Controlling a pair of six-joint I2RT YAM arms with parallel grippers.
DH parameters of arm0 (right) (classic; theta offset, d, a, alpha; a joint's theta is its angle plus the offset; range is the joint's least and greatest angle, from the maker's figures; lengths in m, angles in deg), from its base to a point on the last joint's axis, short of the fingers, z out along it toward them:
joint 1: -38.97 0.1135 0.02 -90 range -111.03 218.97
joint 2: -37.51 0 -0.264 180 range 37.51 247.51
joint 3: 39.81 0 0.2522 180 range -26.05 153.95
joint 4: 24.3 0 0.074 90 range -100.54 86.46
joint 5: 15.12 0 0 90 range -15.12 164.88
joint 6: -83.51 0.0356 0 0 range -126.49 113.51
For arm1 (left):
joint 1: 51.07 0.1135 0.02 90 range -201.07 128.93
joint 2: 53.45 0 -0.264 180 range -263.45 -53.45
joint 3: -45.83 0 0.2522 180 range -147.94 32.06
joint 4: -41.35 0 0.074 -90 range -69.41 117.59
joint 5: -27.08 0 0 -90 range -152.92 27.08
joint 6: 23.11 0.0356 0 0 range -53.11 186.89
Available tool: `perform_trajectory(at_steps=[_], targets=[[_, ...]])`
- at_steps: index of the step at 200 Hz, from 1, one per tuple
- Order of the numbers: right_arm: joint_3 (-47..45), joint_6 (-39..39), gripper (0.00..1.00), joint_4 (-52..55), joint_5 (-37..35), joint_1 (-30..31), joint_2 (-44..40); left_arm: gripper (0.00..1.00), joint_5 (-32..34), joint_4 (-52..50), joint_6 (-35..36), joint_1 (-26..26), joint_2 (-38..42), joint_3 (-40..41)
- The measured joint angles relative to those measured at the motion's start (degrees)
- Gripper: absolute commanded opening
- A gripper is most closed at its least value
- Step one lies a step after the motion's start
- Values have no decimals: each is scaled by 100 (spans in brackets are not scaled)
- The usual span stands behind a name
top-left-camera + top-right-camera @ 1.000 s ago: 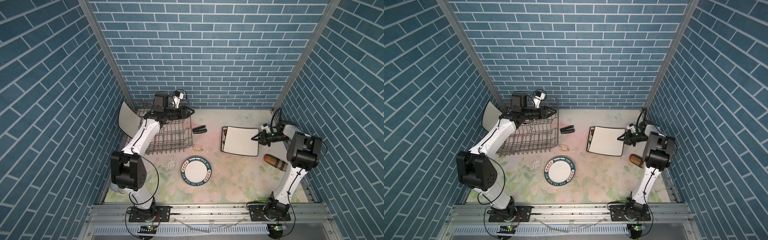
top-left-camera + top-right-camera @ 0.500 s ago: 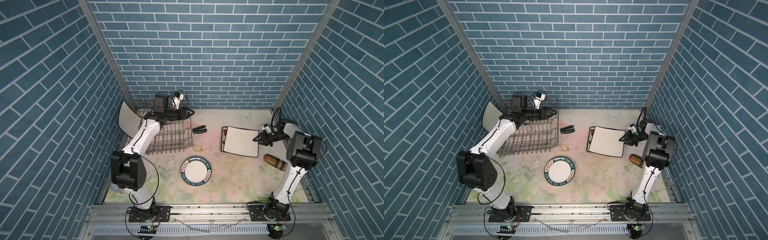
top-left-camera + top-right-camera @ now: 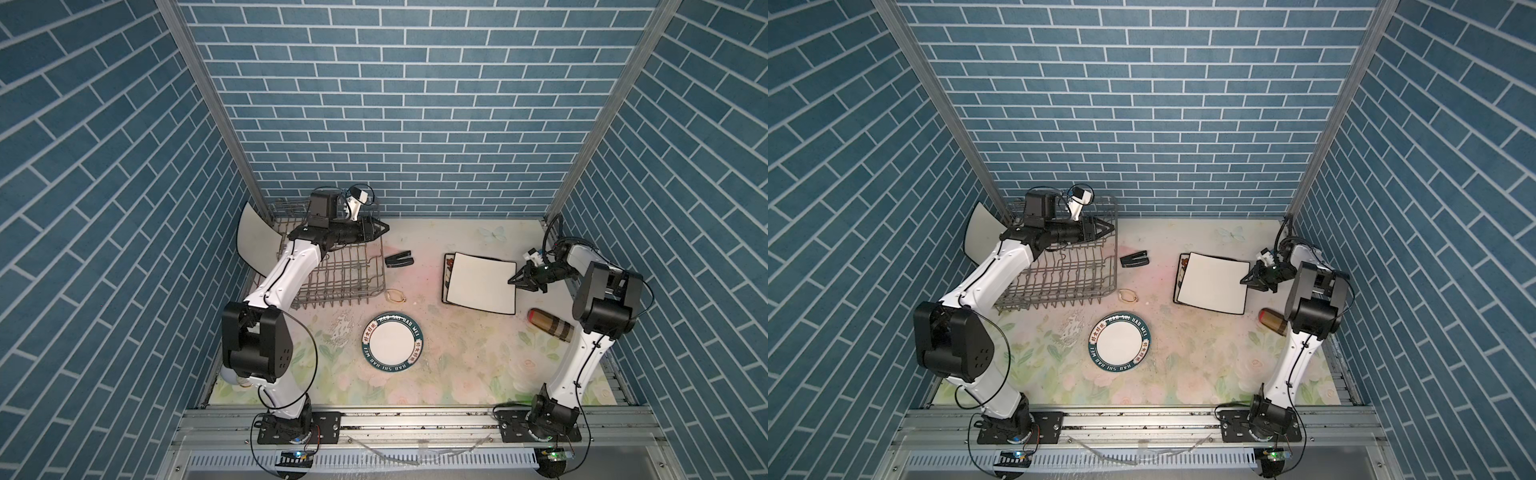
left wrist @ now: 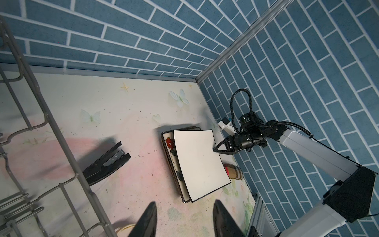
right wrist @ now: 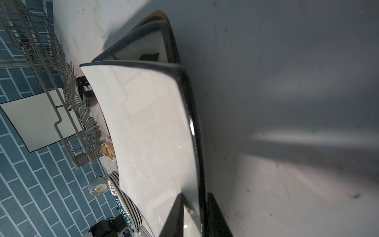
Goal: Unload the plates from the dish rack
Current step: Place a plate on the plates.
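My right jaws pinch the right edge of the top square plate (image 3: 482, 284), which sits on a stack right of centre on the surface (image 3: 457, 365). My left jaws hang parted and empty over the rack (image 3: 345, 274), centre left. A round plate (image 3: 392, 347) lies lower centre. A cream plate (image 3: 253, 241) leans outside the rack's left end.

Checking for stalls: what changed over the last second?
Right claw edged slightly back toward the outer rim of the top square plate, jaws either side of it. That square plate shifted slightly, its right side dropping. Left claw, open by the rack, and the round plates stayed put.
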Motion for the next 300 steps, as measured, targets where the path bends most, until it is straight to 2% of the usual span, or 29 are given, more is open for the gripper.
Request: perform_trajectory(at_steps=[44,132,184,219,267,300], targets=[[92,-28,12,11,-13,2,4,46,-2,0,2,0,26,9],[339,-26,11,68,-46,122,214,46,4,-11,42,0,28,9],[485,-26,10,101,-96,166,289,46,199,-509,372,0,28,-205],[562,-26,12,105,-157,201,323,49,684,-1322,927,0,28,-800],[566,-24,23,114,-382,240,317,61,1917,-2691,2046,44,225,-1897],[562,-28,29,127,-723,264,219,66,2433,-3305,2516,319,382,-2516]])
